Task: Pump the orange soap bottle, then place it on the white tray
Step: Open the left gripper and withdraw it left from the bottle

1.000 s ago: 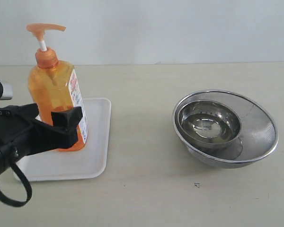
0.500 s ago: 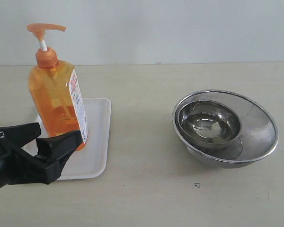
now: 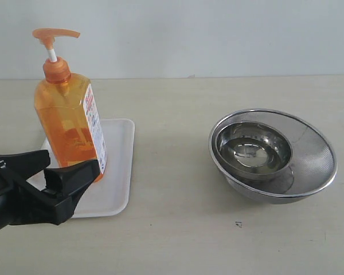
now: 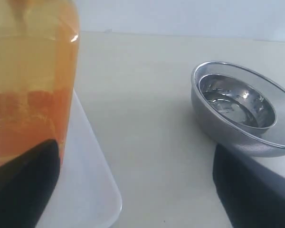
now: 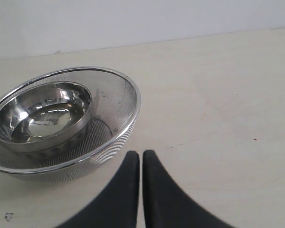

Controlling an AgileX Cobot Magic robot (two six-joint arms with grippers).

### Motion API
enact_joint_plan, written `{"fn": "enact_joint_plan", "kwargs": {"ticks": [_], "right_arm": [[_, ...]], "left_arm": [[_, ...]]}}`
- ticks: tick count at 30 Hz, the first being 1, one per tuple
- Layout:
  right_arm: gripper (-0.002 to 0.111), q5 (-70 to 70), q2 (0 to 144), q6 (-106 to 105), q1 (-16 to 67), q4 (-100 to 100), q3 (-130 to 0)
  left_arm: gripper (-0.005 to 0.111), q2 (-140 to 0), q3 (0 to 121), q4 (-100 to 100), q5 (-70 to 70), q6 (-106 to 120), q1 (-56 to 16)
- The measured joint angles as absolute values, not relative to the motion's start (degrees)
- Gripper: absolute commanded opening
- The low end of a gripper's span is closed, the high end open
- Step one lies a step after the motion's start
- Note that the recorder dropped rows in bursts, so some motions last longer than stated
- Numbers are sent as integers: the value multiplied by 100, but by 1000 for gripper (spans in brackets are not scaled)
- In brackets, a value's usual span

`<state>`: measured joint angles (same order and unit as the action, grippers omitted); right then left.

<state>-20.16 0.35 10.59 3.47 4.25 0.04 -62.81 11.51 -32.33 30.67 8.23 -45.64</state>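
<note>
A small steel bowl [image 3: 252, 152] sits nested inside a wider mesh bowl [image 3: 316, 156] on the beige table [image 3: 178, 235], near the right jaws, well apart from the left jaws.

Exterior view: the left gripper [image 3: 72, 161] is hiding the white tray's [image 3: 117, 172] near-left corner from you, and its arm is running off the edge. Left wrist view: the orange soap bottle [image 4: 31, 80] is showing blurred, top cropped. The label [image 3: 95, 130] print is coming out too small to read.

orange soap bottle [image 3: 67, 123], red-and-white label [image 3: 95, 130] (print too small), nothing legible
</note>
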Motion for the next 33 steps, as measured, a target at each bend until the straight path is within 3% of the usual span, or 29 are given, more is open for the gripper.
{"fn": "enact_joint_plan", "kwargs": {"ticks": [12,21,27,33], "right_arm": [[0,-2016,35,1059,347,414,4],[0,-2016,35,1059,347,414,4],[0,-2016,35,1059,347,414,4],[0,-2016,35,1059,347,414,4]], "left_arm": [[81,-6281,1151,-3221,3198,823,-4564],[81,-5094,1151,-3210,2919,534,-4564],[81,-4117,1151,-3210,1635,473,-3796],[79,-3319,1151,-3210,1246,134,-3351]]}}
